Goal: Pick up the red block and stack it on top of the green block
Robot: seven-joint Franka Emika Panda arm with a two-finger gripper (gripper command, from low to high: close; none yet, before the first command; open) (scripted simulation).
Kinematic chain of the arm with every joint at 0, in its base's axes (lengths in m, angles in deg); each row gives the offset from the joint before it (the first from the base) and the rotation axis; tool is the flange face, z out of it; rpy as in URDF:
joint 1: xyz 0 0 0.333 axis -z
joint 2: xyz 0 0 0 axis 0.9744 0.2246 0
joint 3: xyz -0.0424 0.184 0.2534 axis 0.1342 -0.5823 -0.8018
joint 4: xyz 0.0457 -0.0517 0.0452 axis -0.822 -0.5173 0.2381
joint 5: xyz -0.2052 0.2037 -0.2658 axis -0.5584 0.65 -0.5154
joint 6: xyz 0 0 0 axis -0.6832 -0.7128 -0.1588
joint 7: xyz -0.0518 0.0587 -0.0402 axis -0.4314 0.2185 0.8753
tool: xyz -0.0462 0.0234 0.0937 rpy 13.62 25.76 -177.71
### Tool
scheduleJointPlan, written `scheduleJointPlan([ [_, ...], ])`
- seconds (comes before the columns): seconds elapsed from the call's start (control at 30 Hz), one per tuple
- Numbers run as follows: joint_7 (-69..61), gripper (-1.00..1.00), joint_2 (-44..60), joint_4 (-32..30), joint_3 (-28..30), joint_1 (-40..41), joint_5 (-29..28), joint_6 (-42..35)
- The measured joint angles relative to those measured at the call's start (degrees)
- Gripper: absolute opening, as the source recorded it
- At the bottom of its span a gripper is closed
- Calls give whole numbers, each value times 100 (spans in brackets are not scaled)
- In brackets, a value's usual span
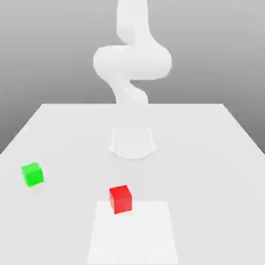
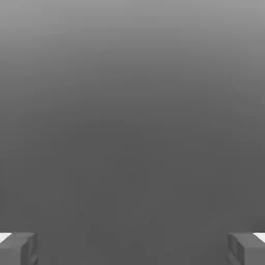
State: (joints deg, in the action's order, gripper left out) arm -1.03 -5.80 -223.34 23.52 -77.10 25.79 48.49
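The red block (image 1: pixel 120 199) is sitting nearest the exterior camera, on the near part of the table (image 1: pixel 207 155), at the edge of a paler square patch (image 1: pixel 134 235); the green block (image 1: pixel 32 174) is resting well apart from it, toward the exterior view's left; both are lying free, waiting to be fetched. The pincer (image 2: pixel 132 248) is standing wide open and holding nothing, its two fingertips (image 2: pixel 18 248) spread far apart in the hand view; neither block is lying between them, so both seem well away from it; the arm (image 1: pixel 132 62) is rising behind the blocks, apparently not yet reaching.
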Motion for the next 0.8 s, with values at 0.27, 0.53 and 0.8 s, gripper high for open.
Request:
scheduleJointPlan([
  [0.27,-722,0,1289,-1477,230,-34,-309,1067],
  [0.53,-1782,0,2880,-3060,701,-112,-333,2359],
  [0.8,-2689,-100,5156,-3177,197,266,507,4193],
])
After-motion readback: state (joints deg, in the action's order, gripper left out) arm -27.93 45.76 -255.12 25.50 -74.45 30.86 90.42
